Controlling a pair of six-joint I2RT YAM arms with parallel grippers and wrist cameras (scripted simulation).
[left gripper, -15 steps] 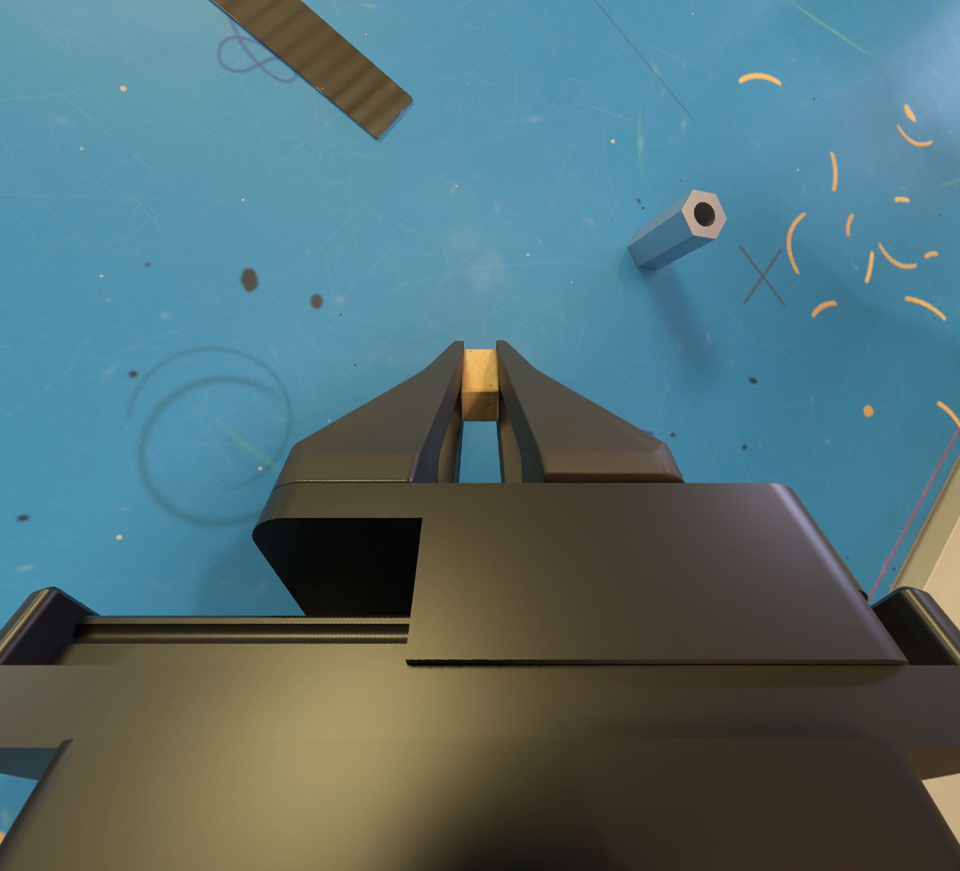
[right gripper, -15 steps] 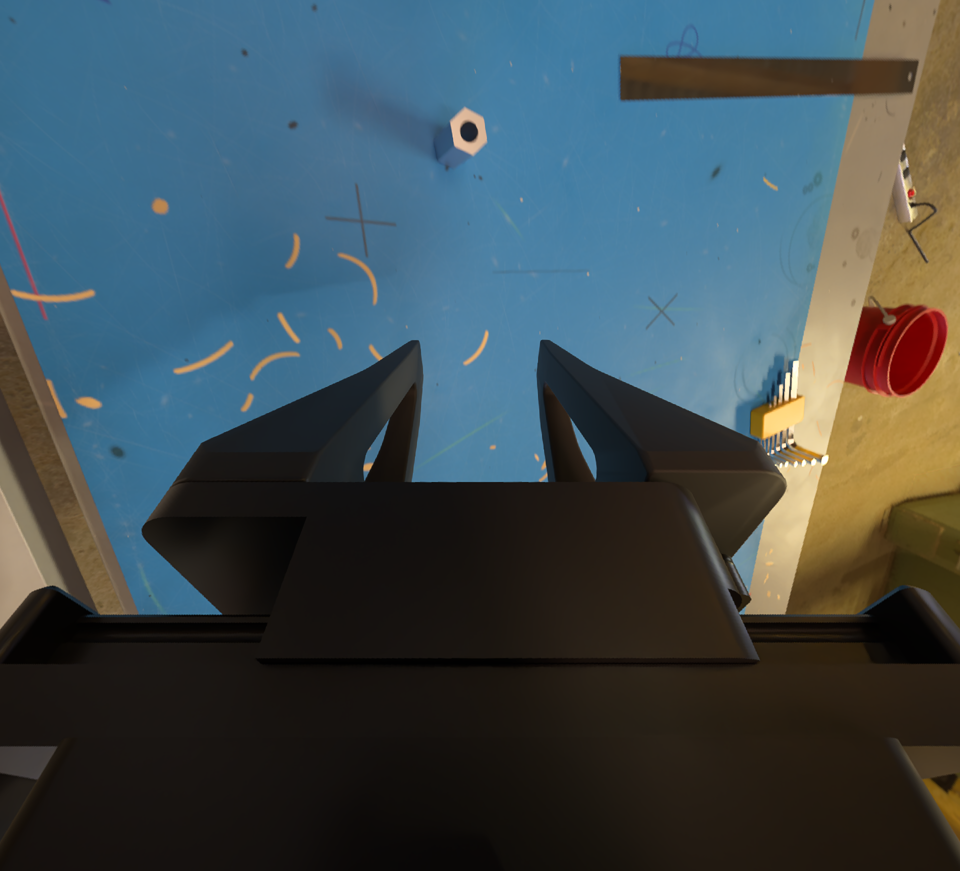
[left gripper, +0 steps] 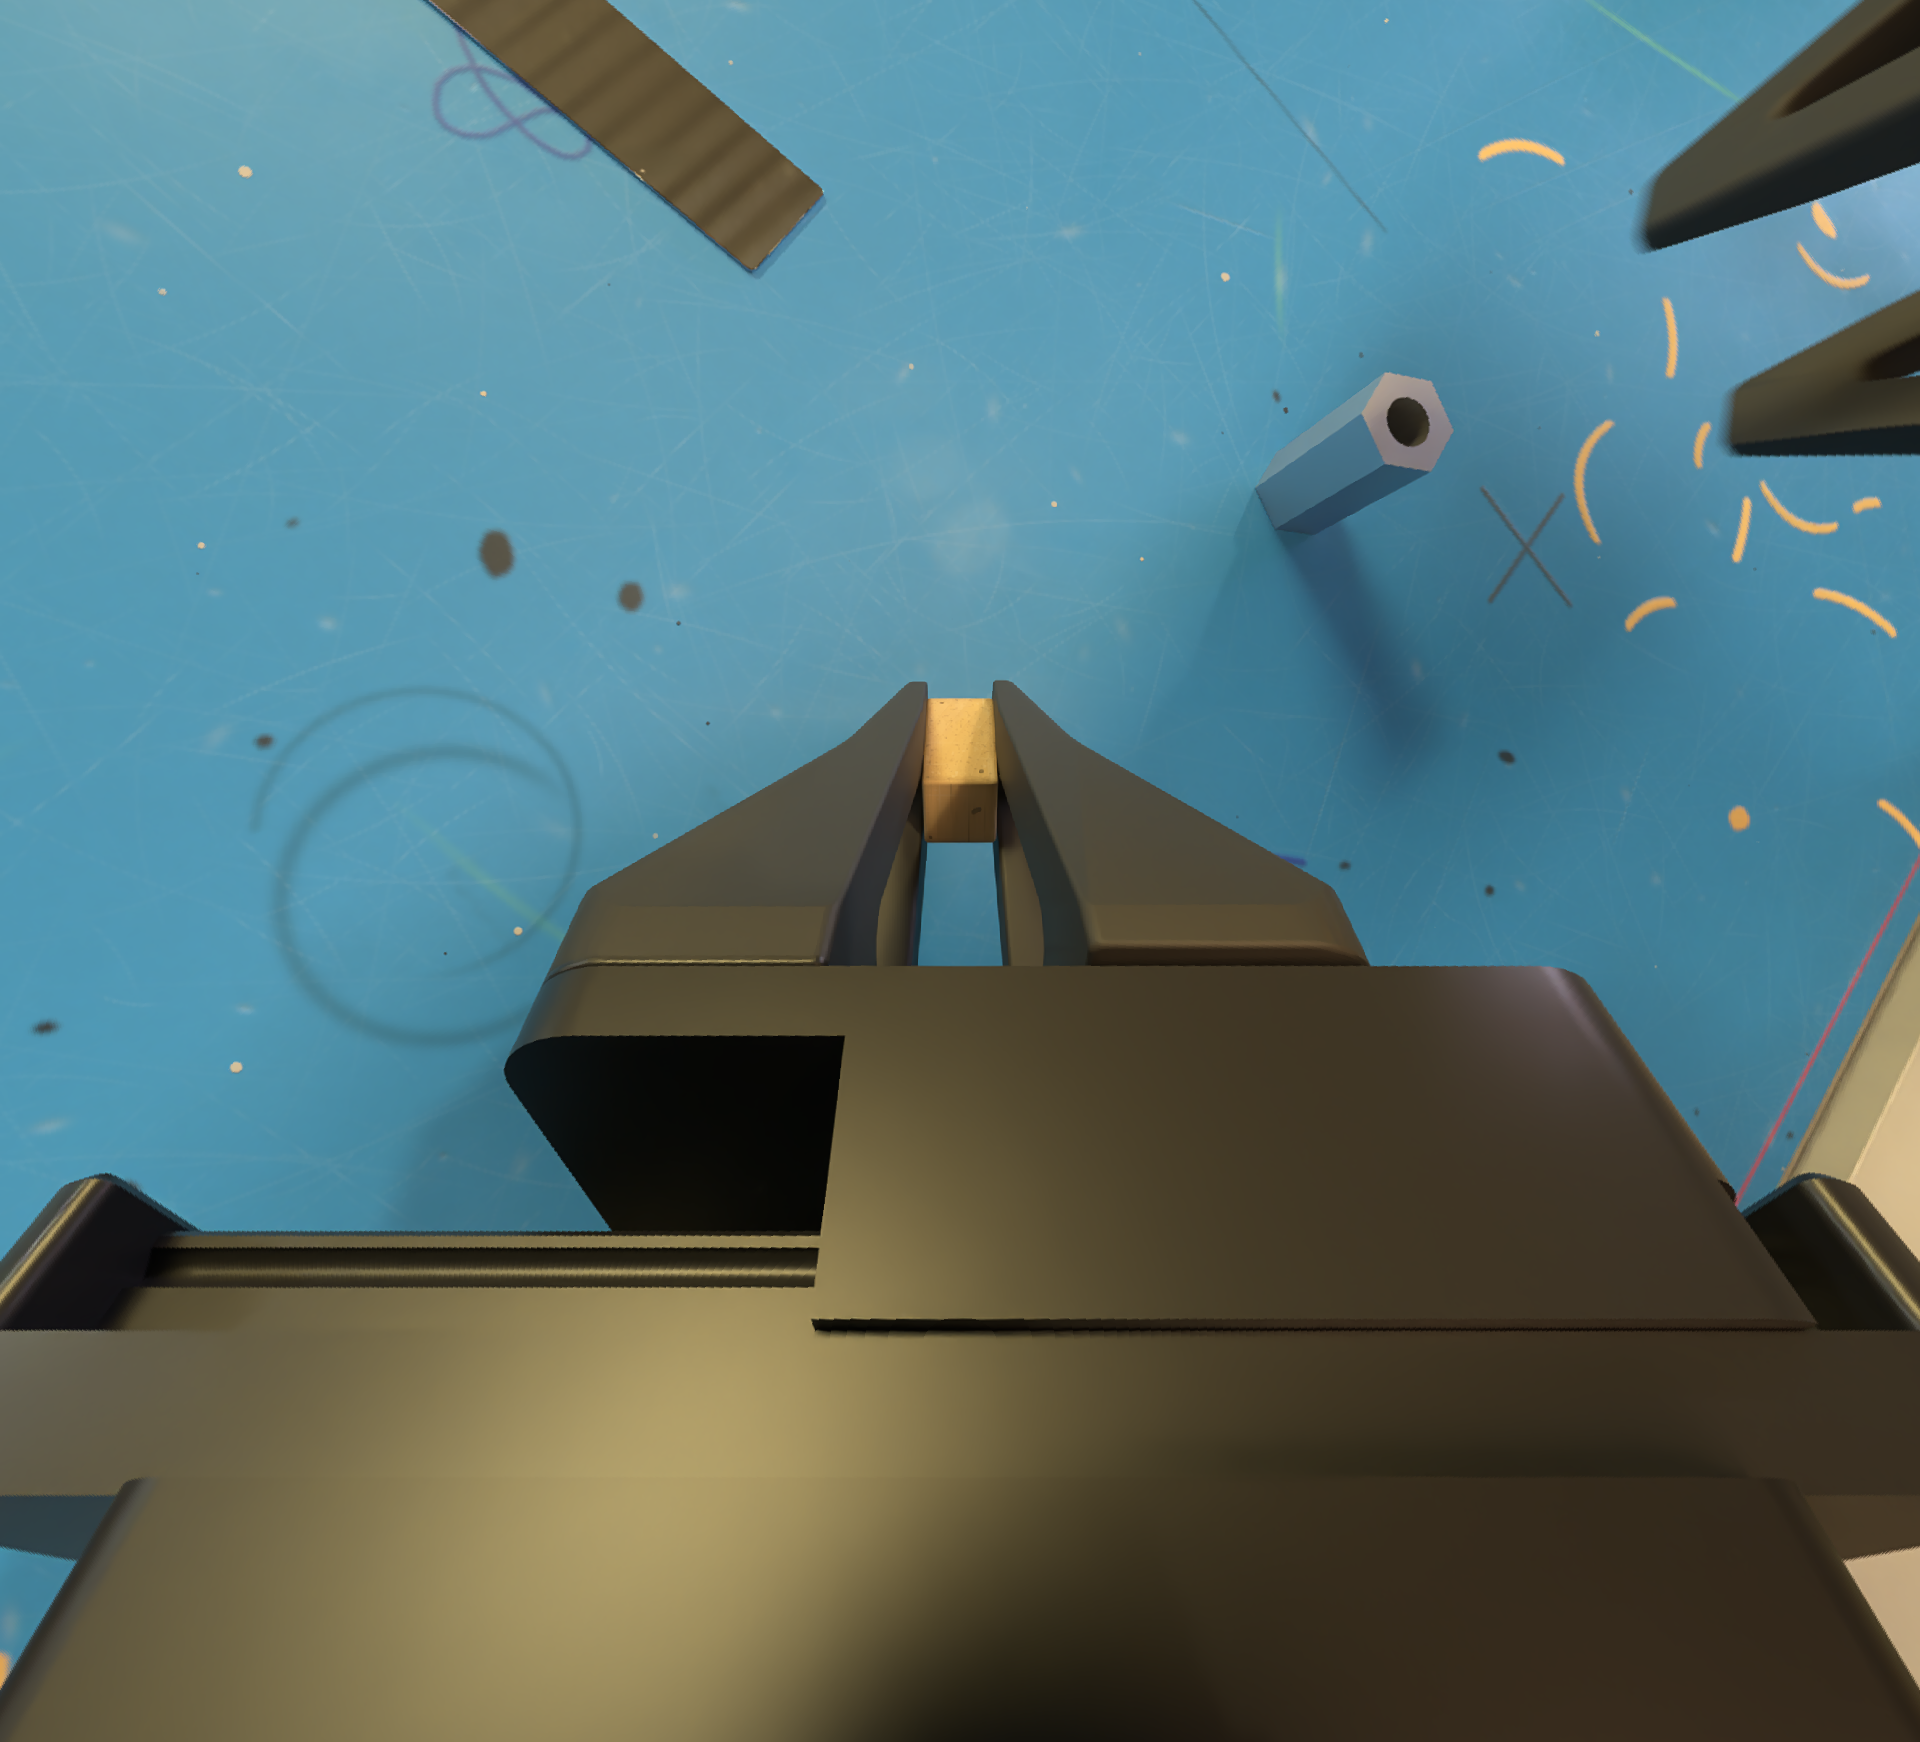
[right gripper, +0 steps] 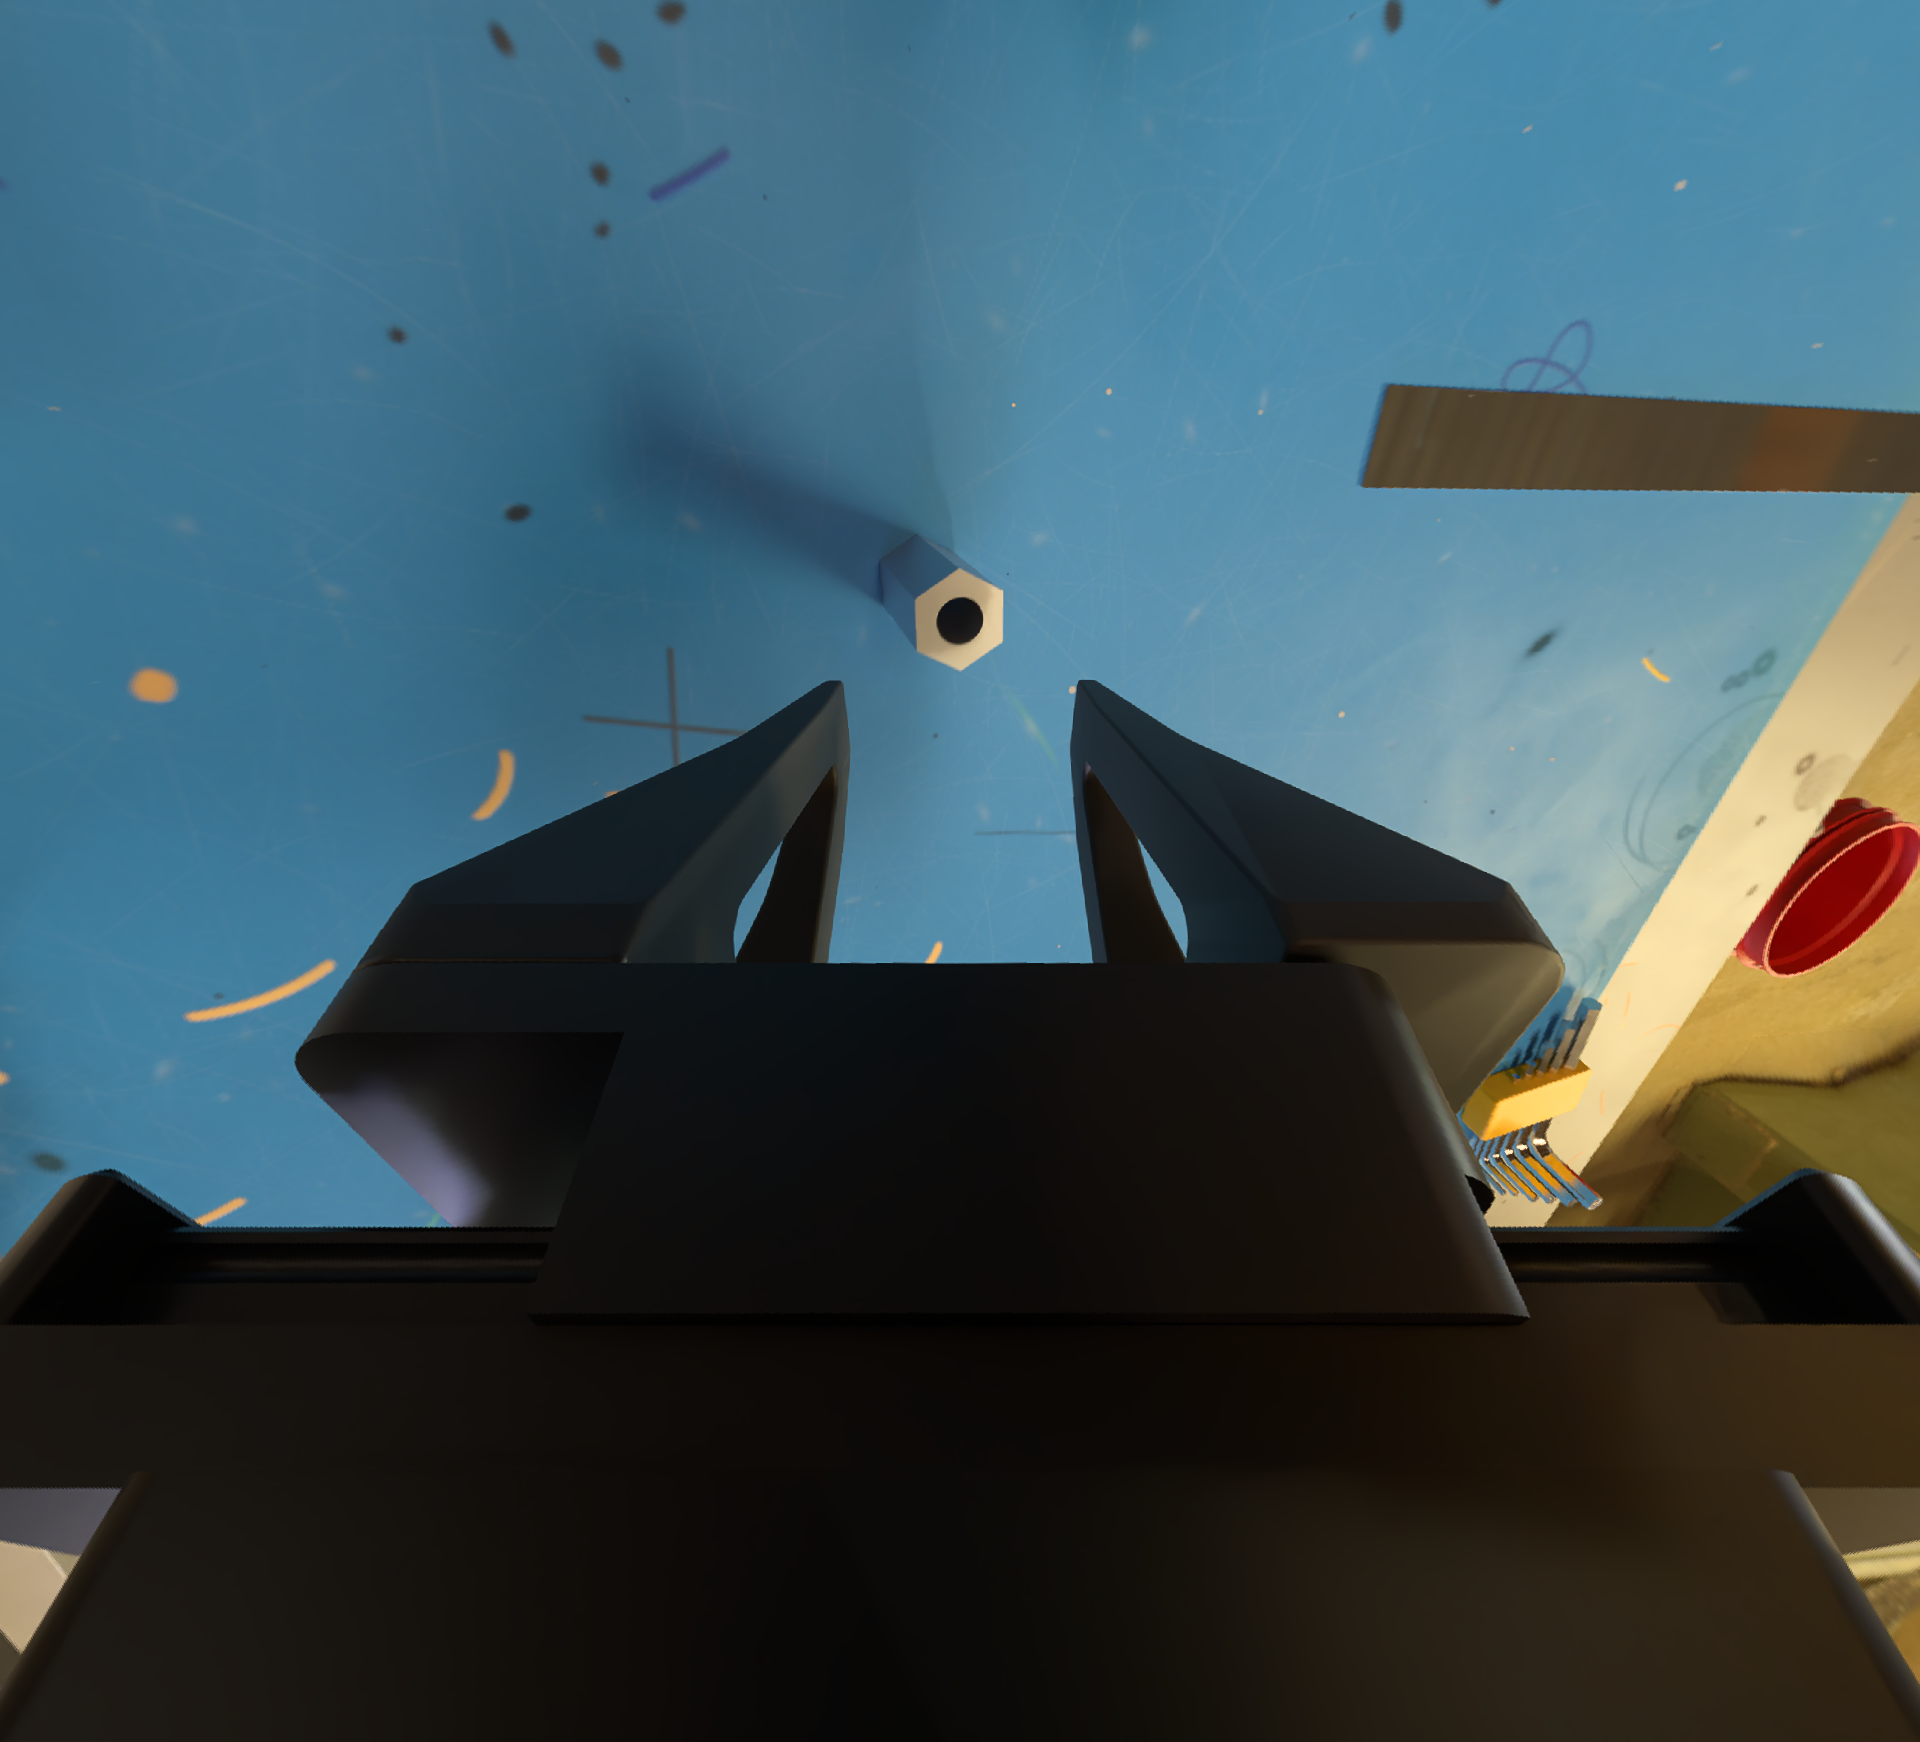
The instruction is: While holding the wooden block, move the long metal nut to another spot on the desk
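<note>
My left gripper (left gripper: 959, 705) is clamped tight on the wooden block (left gripper: 958, 762) above the desk, and my right gripper (right gripper: 959, 690) hangs with its fingers spread wide, nothing between them, the long metal nut (right gripper: 943, 603) standing on end just past its tips. Under both is the scuffed blue desk (left gripper: 935, 404), flecked with orange shavings, dark spots and pen marks, a flat metal strip (left gripper: 540, 30) lying well off from the nut. Off the desk's pale edge there's a red bucket (right gripper: 1834, 892) on the floor, and a yellow comb-like part (right gripper: 1532, 1095) at that edge is half hidden behind my right gripper, so I can't make it out.
</note>
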